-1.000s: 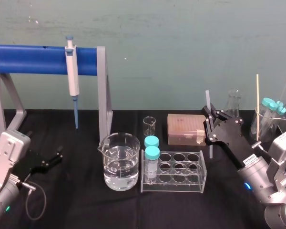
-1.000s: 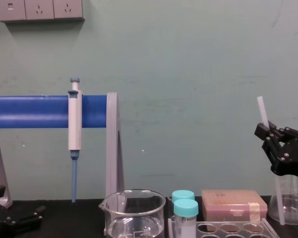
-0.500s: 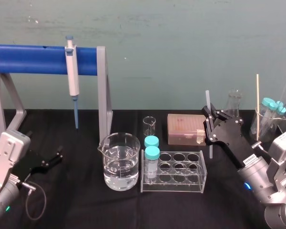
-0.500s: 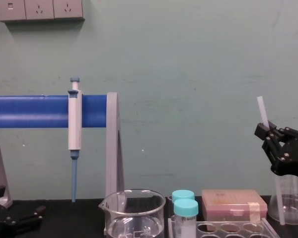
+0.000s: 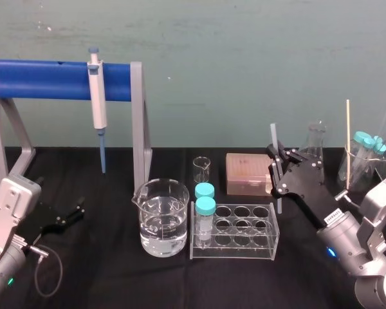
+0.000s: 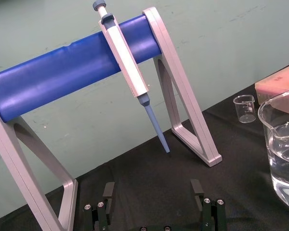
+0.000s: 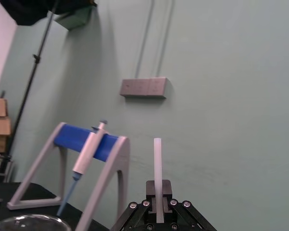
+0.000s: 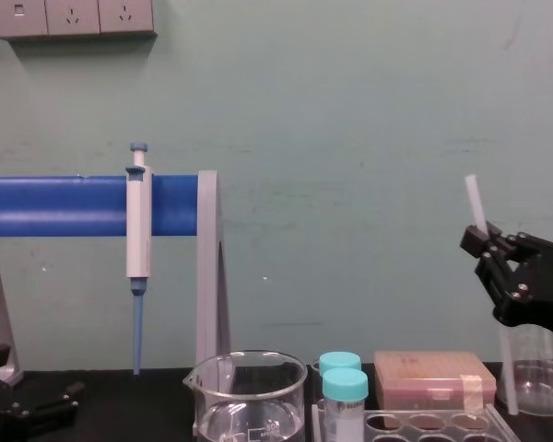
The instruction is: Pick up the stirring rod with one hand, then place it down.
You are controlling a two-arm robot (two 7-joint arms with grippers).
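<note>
The stirring rod [image 5: 273, 136] is a thin translucent white stick held nearly upright above the table, just right of the tube rack. My right gripper [image 5: 278, 168] is shut on its upper part, so the rod sticks out above and below the fingers. From the chest view the rod [image 8: 475, 203] leans slightly, and its lower end hangs in front of the flask, clamped by the right gripper [image 8: 484, 243]. The right wrist view has the rod [image 7: 157, 161] rising from between the shut fingers of that gripper [image 7: 157, 193]. My left gripper [image 5: 67, 215] rests open on the table at the far left.
A pipette [image 5: 98, 96] hangs on the blue-barred stand [image 5: 45, 80]. A water beaker [image 5: 161, 219], a tube rack [image 5: 235, 232] with two capped tubes, a small beaker [image 5: 201, 170] and a pink tip box [image 5: 248, 174] fill the middle. A flask [image 5: 315, 141] and a beaker of tubes [image 5: 360, 161] stand at the right.
My right gripper has carried the rod a little to the left. The left arm has not moved.
</note>
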